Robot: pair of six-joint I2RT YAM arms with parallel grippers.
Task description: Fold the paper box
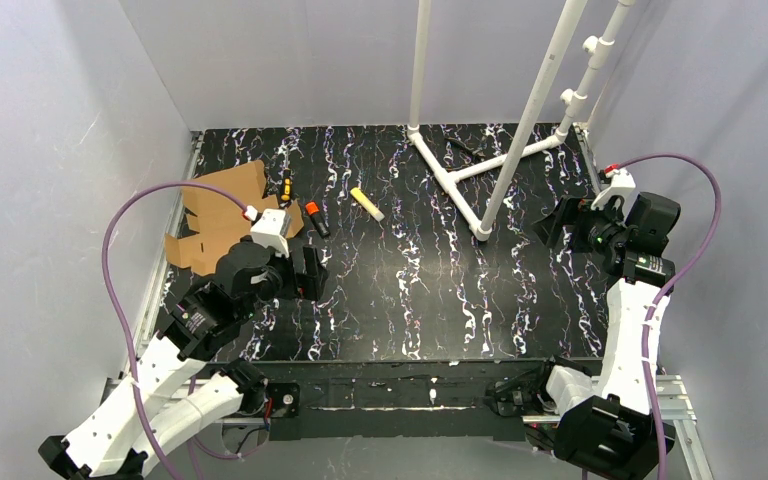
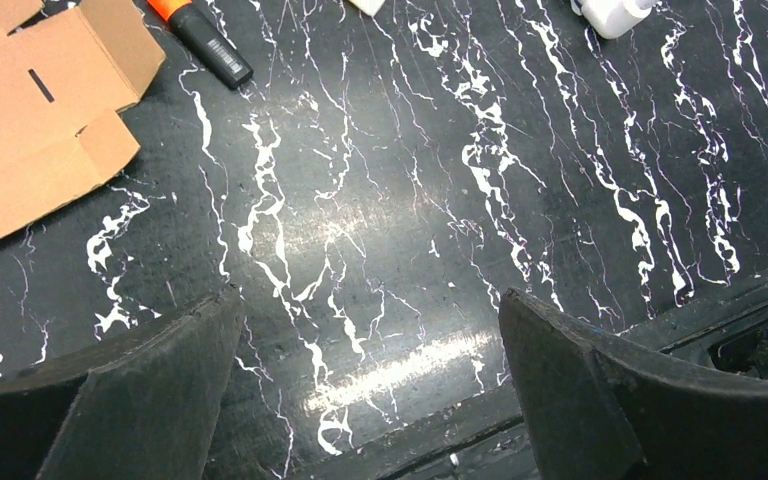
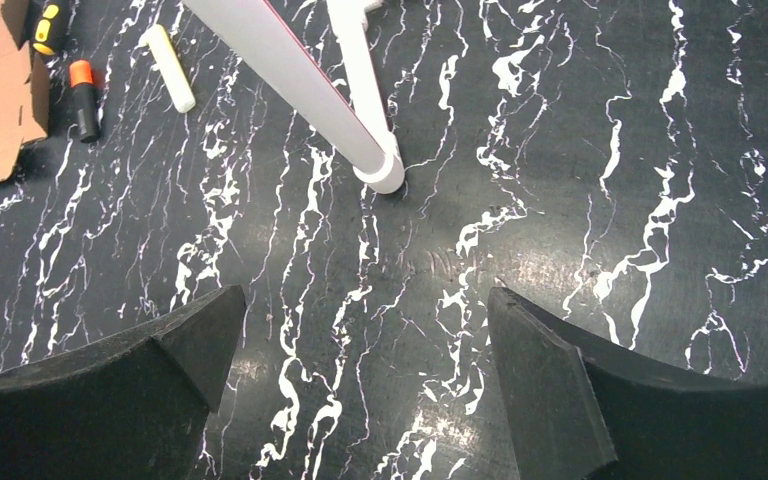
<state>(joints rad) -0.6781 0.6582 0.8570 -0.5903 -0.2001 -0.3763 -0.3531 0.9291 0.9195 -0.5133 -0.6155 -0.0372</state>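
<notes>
From above, both arms are seen at once: the left gripper over the near-left of the black, white-veined table top, the right gripper by the far-right edge. In the wrist views the 2 fingers of each are seen spread wide, with nothing held. A slot cut in the paper box, a flat brown corrugated cardboard sheet, is shown by the left wrist camera. A black marker with an orange cap, a pale yellow stick and a yellow-and-black tool are laid beside the sheet. A white plastic pipe frame is stood between the right gripper and the sheet. The paper box is laid flat at the far-left, just beyond the left gripper, untouched
</notes>
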